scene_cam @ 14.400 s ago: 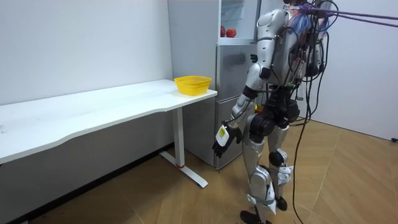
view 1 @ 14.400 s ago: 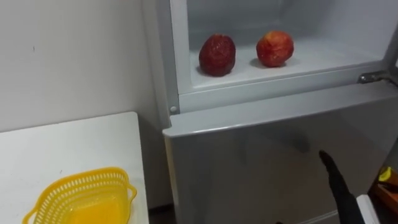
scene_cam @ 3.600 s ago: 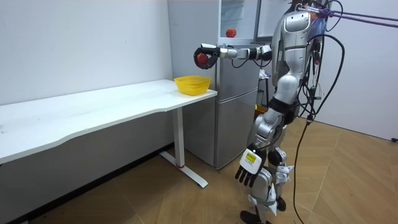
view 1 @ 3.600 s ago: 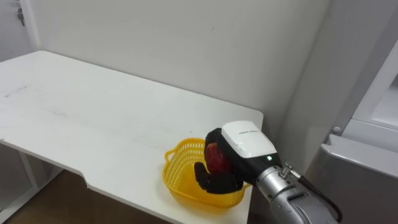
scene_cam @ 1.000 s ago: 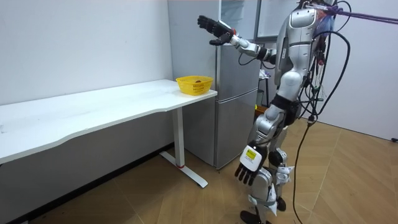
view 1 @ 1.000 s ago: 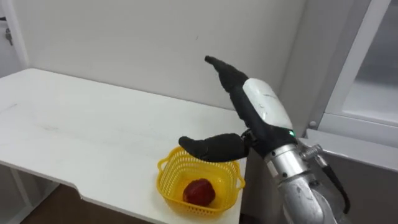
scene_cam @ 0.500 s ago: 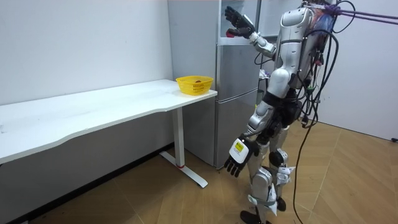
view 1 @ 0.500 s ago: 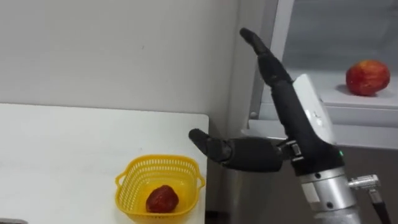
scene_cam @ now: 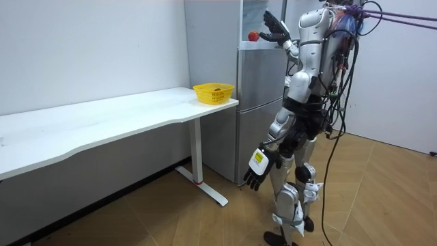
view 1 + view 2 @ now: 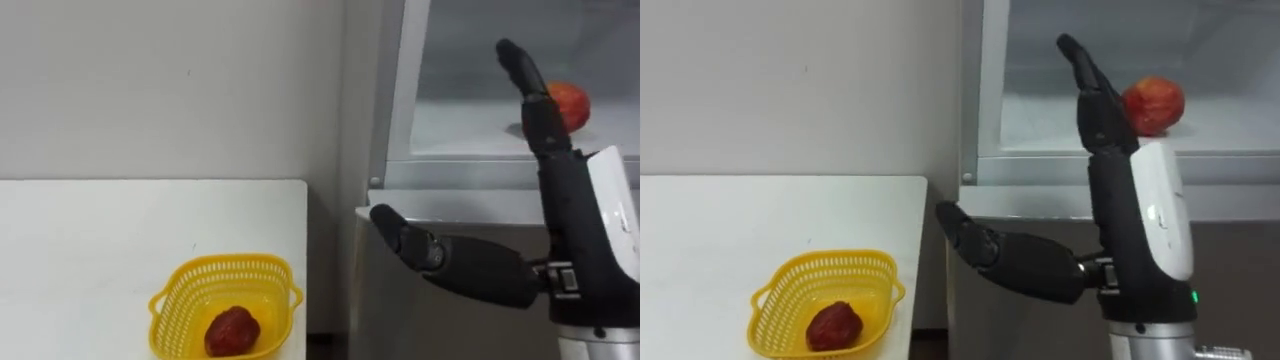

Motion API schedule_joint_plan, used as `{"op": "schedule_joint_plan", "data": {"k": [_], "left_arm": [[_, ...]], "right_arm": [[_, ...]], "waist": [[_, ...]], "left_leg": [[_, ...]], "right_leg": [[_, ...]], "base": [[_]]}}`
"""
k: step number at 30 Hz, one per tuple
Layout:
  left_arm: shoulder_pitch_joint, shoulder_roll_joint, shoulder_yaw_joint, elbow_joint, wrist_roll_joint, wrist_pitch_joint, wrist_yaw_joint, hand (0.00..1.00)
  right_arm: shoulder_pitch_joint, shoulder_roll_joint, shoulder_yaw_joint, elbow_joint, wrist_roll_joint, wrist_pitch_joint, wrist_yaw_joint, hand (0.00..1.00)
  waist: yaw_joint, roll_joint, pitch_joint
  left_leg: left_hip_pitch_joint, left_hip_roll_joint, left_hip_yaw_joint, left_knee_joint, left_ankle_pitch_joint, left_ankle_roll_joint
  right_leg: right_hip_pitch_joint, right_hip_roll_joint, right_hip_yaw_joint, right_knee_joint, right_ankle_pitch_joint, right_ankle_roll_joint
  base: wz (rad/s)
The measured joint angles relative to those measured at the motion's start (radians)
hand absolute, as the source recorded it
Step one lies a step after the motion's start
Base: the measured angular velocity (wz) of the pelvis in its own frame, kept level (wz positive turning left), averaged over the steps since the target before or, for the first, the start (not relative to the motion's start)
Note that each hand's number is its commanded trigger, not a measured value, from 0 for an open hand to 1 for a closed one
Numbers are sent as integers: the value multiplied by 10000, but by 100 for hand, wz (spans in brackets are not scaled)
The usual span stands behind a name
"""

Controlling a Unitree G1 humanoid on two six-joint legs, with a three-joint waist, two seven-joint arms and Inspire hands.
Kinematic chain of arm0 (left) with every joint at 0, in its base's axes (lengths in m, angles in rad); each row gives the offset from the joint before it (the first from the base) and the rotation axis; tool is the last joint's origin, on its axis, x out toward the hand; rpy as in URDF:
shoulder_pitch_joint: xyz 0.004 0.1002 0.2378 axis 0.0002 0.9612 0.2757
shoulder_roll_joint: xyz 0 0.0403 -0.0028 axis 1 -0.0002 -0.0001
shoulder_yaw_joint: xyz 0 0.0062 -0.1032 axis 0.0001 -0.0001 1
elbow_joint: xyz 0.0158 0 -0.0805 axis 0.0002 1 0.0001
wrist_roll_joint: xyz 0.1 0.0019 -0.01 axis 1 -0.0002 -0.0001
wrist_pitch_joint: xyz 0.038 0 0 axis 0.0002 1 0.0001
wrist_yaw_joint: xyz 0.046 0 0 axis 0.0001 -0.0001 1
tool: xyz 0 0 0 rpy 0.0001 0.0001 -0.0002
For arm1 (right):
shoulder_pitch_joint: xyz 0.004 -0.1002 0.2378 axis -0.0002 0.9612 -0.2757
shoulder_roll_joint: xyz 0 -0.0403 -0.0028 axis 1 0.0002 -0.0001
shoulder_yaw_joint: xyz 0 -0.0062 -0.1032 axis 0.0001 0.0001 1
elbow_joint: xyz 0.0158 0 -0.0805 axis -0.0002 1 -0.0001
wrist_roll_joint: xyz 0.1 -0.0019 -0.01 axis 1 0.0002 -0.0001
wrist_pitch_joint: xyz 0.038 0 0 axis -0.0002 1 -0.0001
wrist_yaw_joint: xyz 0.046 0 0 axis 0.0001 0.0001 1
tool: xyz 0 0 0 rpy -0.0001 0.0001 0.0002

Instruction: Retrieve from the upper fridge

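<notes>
Judging progress from the left eye view: one dark red fruit lies in the yellow basket on the counter, so that part looks done. A red apple sits on the upper fridge shelf, not yet fetched. The right robot hand is raised before the open compartment with its fingers straight and pointing up and its thumb spread wide to the left, holding nothing. The fingers overlap the apple's left edge; whether they touch cannot be told.

Right eye view: the apple shows just right of the straight fingers, near the tips and above the palm. The basket with its fruit is low left, well apart from the hand.

Room view: the robot stands facing the fridge, right arm lifted to the upper compartment. Its hand is just beside the apple, on the room view's right of it. The left robot hand hangs low by the thigh, fingers loose and empty. Left to do, by my read: close on the apple and carry it to the basket.
</notes>
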Motion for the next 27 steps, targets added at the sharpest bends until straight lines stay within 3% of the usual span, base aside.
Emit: {"op": "schedule_joint_plan", "data": {"k": [4, 11, 14, 19, 20, 25, 27], "left_arm": [[-12, 38, 11, 3, 6, -119, -22, 0], [196, 136, 533, 12, 13, -147, 57, 0], [247, 141, 684, 6, 16, -147, 67, 0], [222, 107, 797, 6, 103, -129, 21, 0], [198, 110, 806, 1, 102, -129, -5, 0], [151, 161, 1007, 8, 84, -128, -40, 0], [126, 256, 1001, 21, 89, -126, -28, 0]], "right_arm": [[-1, -26, -364, -1, 7, -106, -229, 0], [-2, -25, -1030, 5, 510, -243, -426, 0], [-4, -40, -1493, 11, 1169, -241, -572, 0], [-4, -97, -2146, 157, 933, -207, -805, 0], [-5, -201, -2269, 243, 697, -207, -867, 0], [-111, -1070, -2572, 613, 647, 9, -1146, 0], [-773, -1475, -2593, 1152, 646, 101, -1330, 0]], "waist": [[-76, -96, -2], [-197, -465, -45], [-206, -496, -36], [-276, -512, 10], [-287, -518, 54], [-251, -702, 97], [-300, -860, 92]], "left_leg": [[21, 6, 41, -10, 2, -4], [17, -7, 56, -21, 2, -4], [13, -9, 51, -19, 1, -3], [4, 1, 44, -24, 2, -3], [-14, 4, 44, -34, 1, -3], [-66, -11, 41, 14, 3, -3], [-88, -21, 41, 17, 6, -1]], "right_leg": [[8, 6, -2, 3, 0, 0], [6, 3, 7, 0, 0, 0], [10, -2, 0, -1, 0, 0], [3, -1, -3, 7, 0, -1], [-14, -3, -2, 17, 0, -1], [-53, -12, -11, -3, -8, 2], [-75, -15, -3, -10, -9, 2]], "base": [[-3], [0], [0], [0], [0], [0], [0]]}}
